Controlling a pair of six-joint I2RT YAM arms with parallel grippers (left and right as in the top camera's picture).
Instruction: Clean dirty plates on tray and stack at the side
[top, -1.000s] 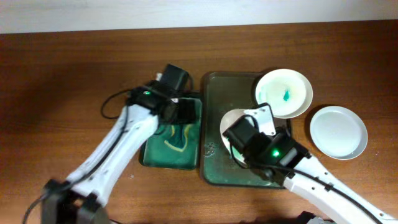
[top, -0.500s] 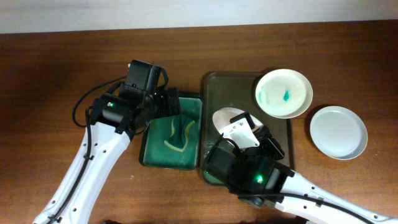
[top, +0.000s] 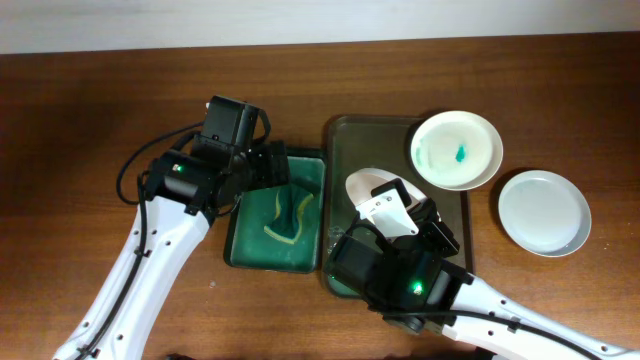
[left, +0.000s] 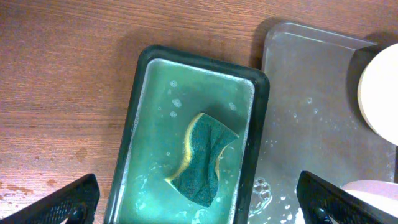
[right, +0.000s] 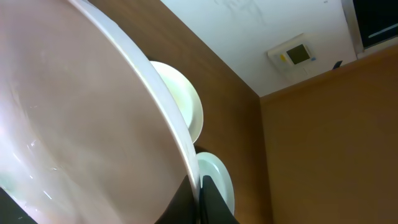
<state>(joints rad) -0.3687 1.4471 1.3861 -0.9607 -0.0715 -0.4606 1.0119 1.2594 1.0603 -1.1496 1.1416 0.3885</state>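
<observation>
Now, w/ right pincer (top: 388, 207) clamped on plate (top: 362, 186) rim, plate tilted over tray (top: 345, 140) beneath it, hold steady w/ face toward left pincer (top: 272, 167), which hangs wide open & empty w/ sponge (left: 202, 158) straight below: drop, pinch sponge mid-body.

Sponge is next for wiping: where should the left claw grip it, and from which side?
From straight above, pinching the sponge across its narrow width at mid-length. It lies buckled in soapy water in the small green tray, whose walls block a sideways approach; the open left claw hangs above it.
</observation>
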